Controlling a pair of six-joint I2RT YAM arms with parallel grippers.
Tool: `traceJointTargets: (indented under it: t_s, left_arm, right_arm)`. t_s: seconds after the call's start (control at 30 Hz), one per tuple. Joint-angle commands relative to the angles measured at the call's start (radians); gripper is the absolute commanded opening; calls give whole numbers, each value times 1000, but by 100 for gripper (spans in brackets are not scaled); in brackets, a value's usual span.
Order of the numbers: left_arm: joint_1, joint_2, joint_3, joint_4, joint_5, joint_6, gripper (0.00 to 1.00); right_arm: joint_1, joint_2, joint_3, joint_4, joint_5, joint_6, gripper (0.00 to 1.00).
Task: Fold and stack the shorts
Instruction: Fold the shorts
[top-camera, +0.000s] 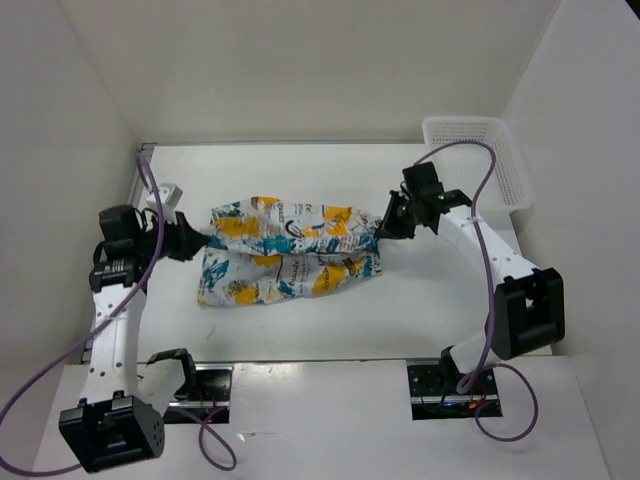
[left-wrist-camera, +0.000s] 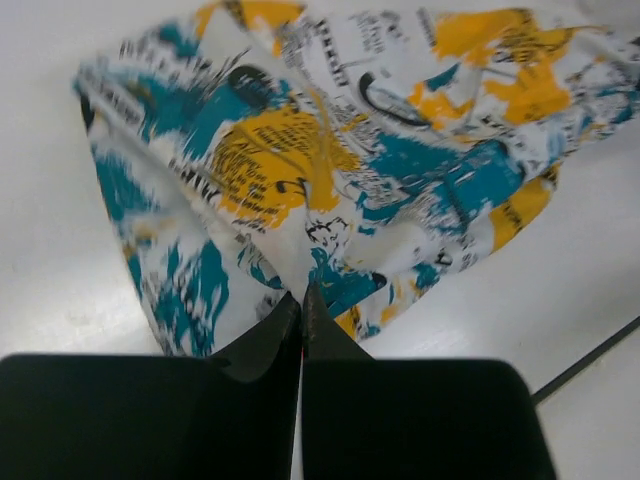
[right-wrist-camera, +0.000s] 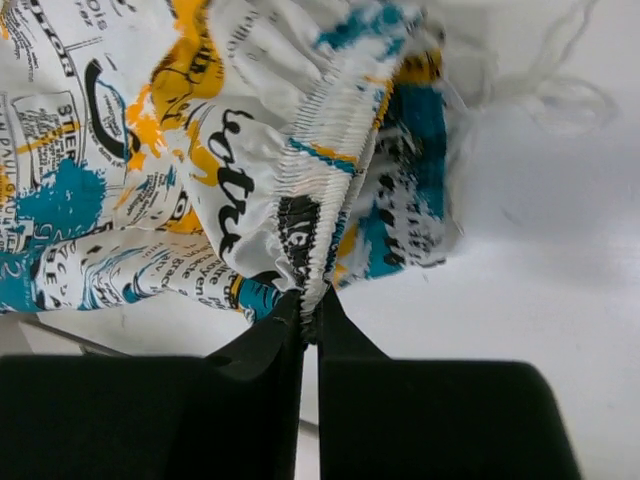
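Pinching shorts (top-camera: 285, 255) at both ends: left hand (top-camera: 192, 240) clamped on frame-left edge, right hand (top-camera: 385, 228) nipping elastic waistband (right-wrist-camera: 322, 150) frame-right. Shorts stretched mid-frame, sagging onto worktop (top-camera: 430, 310).

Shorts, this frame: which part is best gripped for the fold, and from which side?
Probably the two ends, each from its own side. The shorts lie stretched left to right; the gathered elastic waistband at the right end gives a firm ridge, which the right tool pinches. The left tool pinches the opposite end.
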Motion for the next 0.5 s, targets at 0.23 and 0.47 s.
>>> traceJointTargets:
  t_s: [0.23, 0.47]
  left_arm:
    - [55, -286, -232, -299, -243, 23, 84]
    - [55, -108, -178, -160, -165, 23, 77]
  right_arm:
    - [-9, -128, -222, -78, 10, 51, 80]
    - [-9, -138, -191, -83, 63, 69, 62]
